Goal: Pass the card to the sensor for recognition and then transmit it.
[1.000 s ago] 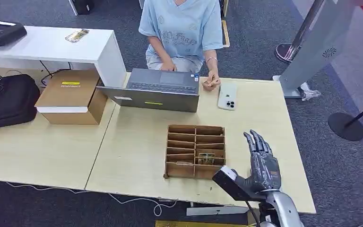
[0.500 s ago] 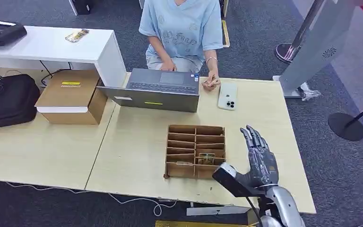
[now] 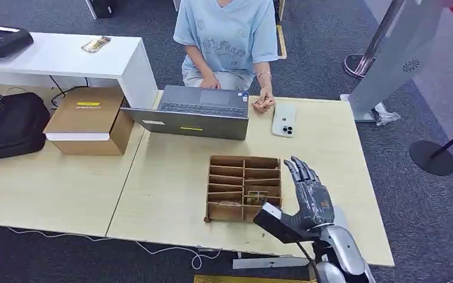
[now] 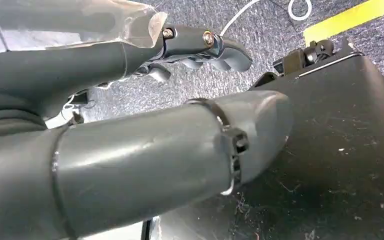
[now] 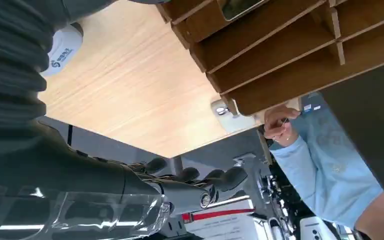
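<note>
Here, the right robot hand (image 3: pixel 309 197) — fingers spread wide, holding nothing — hovers beside the cardboard organizer (image 3: pixel 243 188).

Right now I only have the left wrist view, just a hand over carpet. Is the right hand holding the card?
Observer: No. In the head view the right hand is spread and holds nothing, over the table at the right side of the cardboard organiser.
Operator: So where is the card?
Observer: The card sits in a compartment of the organiser's right column, toward the near edge, not far from that hand.
Operator: Anyone nearby?
Observer: A person sits across the table behind a laptop, with a phone lying beside it.
</note>
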Action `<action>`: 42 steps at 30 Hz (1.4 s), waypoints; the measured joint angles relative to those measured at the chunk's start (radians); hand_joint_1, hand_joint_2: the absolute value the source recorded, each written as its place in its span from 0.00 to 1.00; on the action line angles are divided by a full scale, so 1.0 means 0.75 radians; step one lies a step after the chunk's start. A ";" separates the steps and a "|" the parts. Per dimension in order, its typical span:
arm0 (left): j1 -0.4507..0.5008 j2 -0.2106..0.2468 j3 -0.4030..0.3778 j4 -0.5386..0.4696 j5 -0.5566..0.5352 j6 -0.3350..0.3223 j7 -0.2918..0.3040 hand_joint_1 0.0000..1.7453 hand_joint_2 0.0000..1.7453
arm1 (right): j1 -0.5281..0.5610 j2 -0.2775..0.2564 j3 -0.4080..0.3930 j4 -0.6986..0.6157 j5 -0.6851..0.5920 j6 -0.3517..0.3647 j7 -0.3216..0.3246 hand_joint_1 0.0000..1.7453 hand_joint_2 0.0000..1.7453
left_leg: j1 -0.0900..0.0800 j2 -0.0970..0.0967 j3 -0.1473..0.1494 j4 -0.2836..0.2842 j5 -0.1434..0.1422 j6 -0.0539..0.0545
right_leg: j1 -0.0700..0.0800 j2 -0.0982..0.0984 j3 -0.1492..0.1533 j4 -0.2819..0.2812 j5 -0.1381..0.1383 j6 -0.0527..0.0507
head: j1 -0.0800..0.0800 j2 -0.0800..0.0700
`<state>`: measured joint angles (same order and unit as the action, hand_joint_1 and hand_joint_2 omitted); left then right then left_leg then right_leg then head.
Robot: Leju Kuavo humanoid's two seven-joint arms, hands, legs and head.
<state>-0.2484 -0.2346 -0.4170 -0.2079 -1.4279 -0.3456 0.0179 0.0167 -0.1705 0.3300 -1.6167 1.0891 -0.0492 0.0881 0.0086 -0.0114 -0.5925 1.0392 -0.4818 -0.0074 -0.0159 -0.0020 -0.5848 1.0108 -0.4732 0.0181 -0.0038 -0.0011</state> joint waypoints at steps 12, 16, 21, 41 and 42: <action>0.000 -0.006 -0.002 0.000 -0.012 -0.006 -0.002 0.00 0.00 | -0.027 0.000 0.051 0.063 -0.001 0.000 0.016 0.00 1.00 | 0.000 0.000 0.000 0.000 0.000 0.000 | 0.000 0.000 0.000 0.000 0.000 0.000 | 0.001 0.000; 0.000 -0.007 -0.004 0.000 -0.019 -0.006 -0.003 0.00 0.00 | -0.033 0.000 0.056 0.066 -0.001 0.000 0.017 0.00 1.00 | 0.000 0.000 0.000 0.000 0.000 0.000 | 0.000 0.000 0.000 0.000 0.000 0.000 | 0.001 0.000; 0.000 -0.007 -0.013 0.000 -0.022 -0.006 -0.005 0.00 0.00 | -0.039 0.000 0.065 0.073 -0.001 0.003 0.022 0.00 1.00 | 0.000 0.000 0.000 0.000 0.000 0.000 | 0.000 0.000 0.000 0.000 0.000 0.000 | 0.001 0.000; 0.000 -0.008 -0.033 0.000 -0.034 -0.008 -0.025 0.00 0.00 | -0.083 0.005 0.101 0.128 -0.001 0.019 0.020 0.02 1.00 | 0.000 0.000 0.000 0.000 0.000 0.000 | 0.000 0.000 0.000 0.000 0.000 0.000 | 0.000 0.000; 0.000 -0.008 -0.034 0.000 -0.035 -0.008 -0.025 0.00 0.00 | -0.085 0.005 0.102 0.131 -0.001 0.019 0.019 0.03 1.00 | 0.000 0.000 0.000 0.000 0.000 0.000 | 0.000 0.000 0.000 0.000 0.000 0.000 | 0.000 0.000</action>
<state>-0.2487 -0.2403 -0.4425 -0.2079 -1.4542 -0.3517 -0.0008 -0.0471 -0.1667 0.4066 -1.5183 1.0883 -0.0347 0.1023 0.0086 -0.0115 -0.5926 1.0392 -0.4819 -0.0074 -0.0159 -0.0022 -0.5848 1.0108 -0.4732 0.0181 -0.0038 -0.0011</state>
